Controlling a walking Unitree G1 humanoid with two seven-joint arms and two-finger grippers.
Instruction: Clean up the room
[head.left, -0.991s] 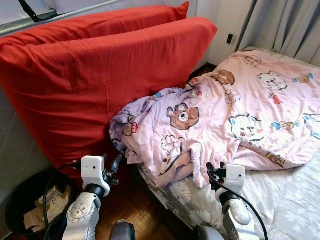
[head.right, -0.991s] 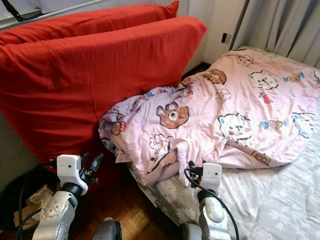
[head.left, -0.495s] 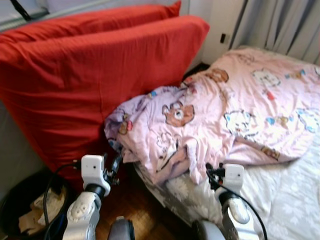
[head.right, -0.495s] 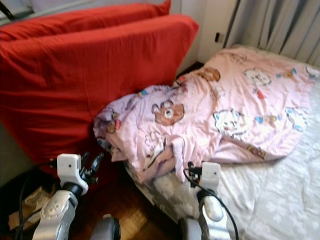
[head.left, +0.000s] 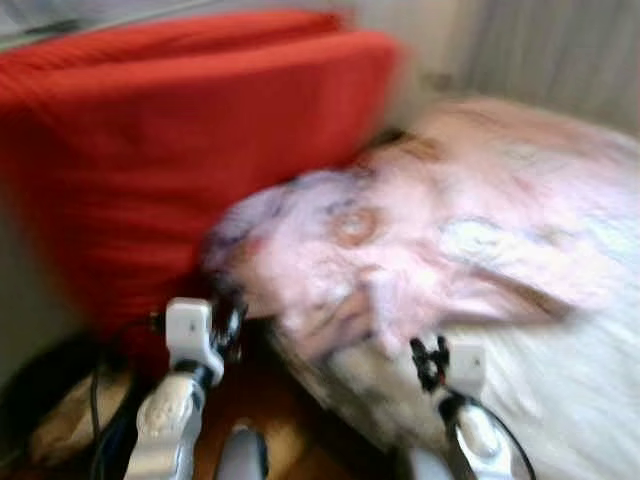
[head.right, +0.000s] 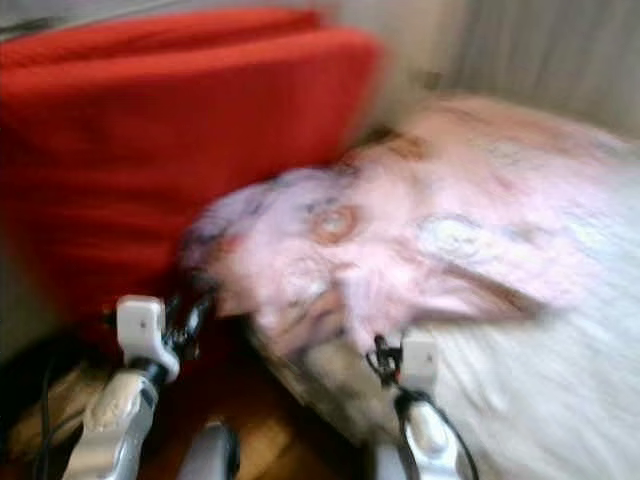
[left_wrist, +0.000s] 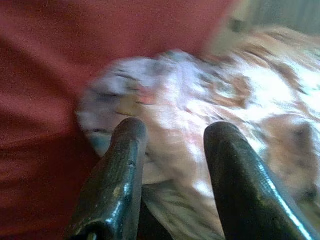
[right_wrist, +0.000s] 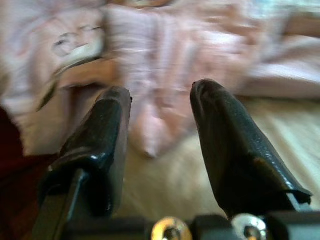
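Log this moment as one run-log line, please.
views: blurred | left gripper: open, empty, facing pink blanket | right gripper: open, empty, at blanket edge | red cushions: behind blanket

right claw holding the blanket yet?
No. In the right wrist view the right claw is open, its fingers spread with nothing between them, the pink blanket lying beyond.

A bedroom in a home is showing here, though motion is blurring the head views. A bed (head.left: 560, 400) with a pale sheet is taking up the lower right, and a rumpled pink quilt (head.left: 450, 240) is lying across it. Large red cushions (head.left: 150, 150) are leaning at upper left, grey curtains (head.left: 560, 50) are hanging at upper right, and dark wood floor (head.left: 290, 440) is showing at the bottom.
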